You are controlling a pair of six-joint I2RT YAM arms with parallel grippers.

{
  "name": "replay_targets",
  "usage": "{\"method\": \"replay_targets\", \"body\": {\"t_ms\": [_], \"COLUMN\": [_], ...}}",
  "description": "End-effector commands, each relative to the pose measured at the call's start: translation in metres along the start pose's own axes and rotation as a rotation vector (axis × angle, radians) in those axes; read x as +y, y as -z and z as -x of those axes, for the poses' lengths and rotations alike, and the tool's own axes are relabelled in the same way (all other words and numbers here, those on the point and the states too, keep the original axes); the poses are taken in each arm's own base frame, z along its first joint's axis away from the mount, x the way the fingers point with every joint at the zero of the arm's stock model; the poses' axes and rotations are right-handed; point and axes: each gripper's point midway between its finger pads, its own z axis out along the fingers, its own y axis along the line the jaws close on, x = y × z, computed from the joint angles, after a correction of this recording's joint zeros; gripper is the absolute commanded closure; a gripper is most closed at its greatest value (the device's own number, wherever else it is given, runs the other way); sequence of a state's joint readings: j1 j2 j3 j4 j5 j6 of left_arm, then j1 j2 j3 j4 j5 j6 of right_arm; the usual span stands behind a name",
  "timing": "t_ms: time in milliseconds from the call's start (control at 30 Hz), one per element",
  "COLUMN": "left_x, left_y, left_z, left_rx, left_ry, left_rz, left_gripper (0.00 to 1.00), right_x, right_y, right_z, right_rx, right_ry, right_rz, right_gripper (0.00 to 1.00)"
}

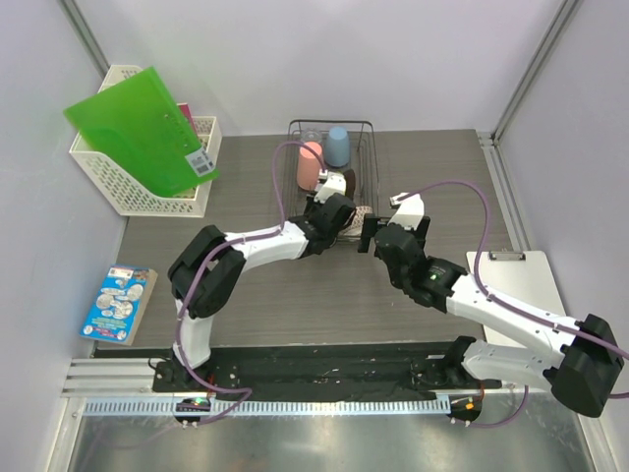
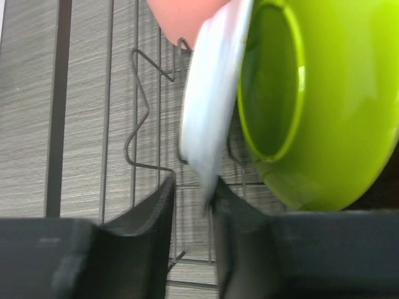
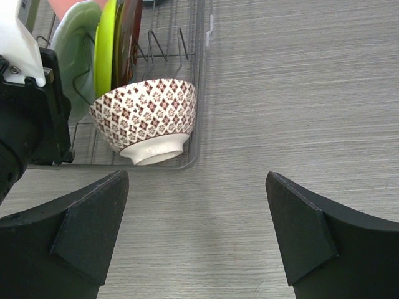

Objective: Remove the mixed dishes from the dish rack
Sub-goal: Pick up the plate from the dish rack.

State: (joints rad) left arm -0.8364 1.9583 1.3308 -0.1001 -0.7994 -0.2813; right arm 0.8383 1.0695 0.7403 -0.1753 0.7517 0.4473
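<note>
The black wire dish rack [image 1: 371,147] stands at the back middle of the table. In it are a pink cup [image 1: 310,162], a light blue cup [image 1: 338,146], upright plates and a white bowl with a reddish pattern [image 3: 146,115] at its near corner. My left gripper [image 2: 193,184] reaches into the rack, its jaws narrowed around the lower rim of the pale grey-white plate [image 2: 212,106]. The rim touches the right finger, and a gap shows at the left finger. A yellow-green plate [image 2: 318,106] stands just right of it, then a red patterned plate [image 3: 129,37]. My right gripper [image 3: 196,176] hangs open over bare table, right of the rack.
A white lattice basket [image 1: 147,182] with a green folder [image 1: 142,128] sits at the back left. A book [image 1: 118,303] lies at the left edge. A clipboard [image 1: 511,280] lies on the right, under my right arm.
</note>
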Motion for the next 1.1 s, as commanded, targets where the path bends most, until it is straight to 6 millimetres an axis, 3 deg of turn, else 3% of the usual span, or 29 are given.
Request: {"method": "replay_targets", "body": {"t_ms": [0,133,767,1067], "left_x": [0.027,0.032,0.072,0.078], "left_y": [0.016,0.022,0.049,0.069], "left_z": [0.026,0.029,0.053,0.069], "left_rx": [-0.072,-0.093,-0.269,-0.312], "left_ry": [0.032,0.002,0.022,0.048], "left_rz": [0.084,0.118,0.441,0.468], "left_gripper": [0.8,1.0,1.0,1.0], "right_x": [0.011,0.01,0.002,-0.002], "right_y": [0.0,0.001,0.002,0.005], "right_z": [0.019,0.02,0.024,0.028], "right_rx": [-0.047,-0.049,-0.064,-0.079], "right_ry": [-0.052,-0.053,-0.046,-0.05], "right_rz": [0.024,0.022,-0.013,-0.025], "right_gripper": [0.03,0.04,0.04,0.04]}}
